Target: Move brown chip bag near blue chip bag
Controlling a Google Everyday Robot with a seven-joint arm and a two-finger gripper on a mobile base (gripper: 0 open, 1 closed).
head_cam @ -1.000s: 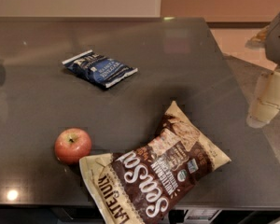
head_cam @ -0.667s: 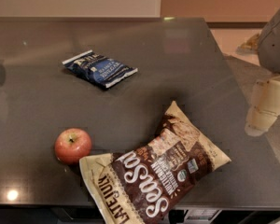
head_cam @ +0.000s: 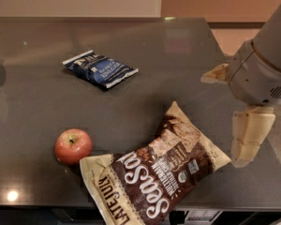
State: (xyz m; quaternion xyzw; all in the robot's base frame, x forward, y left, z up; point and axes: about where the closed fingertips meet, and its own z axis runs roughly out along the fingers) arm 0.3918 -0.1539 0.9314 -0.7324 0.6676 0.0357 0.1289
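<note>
The brown chip bag (head_cam: 161, 177) lies flat at the table's front edge, dark brown with white script and cream edges. The blue chip bag (head_cam: 99, 69) lies flat farther back and to the left, well apart from it. My gripper (head_cam: 225, 121) hangs over the table's right side, just right of the brown bag's upper corner, above the surface. It is open and empty: one cream finger (head_cam: 249, 134) points down, the other (head_cam: 215, 74) sticks out to the left.
A red apple (head_cam: 73, 146) stands at the front left, touching or nearly touching the brown bag's left corner. The dark table (head_cam: 178, 55) ends just right of the gripper and just below the brown bag.
The arm has come in from the right and now fills more of the view, closer to the brown bag. The bags and the apple have not moved.
</note>
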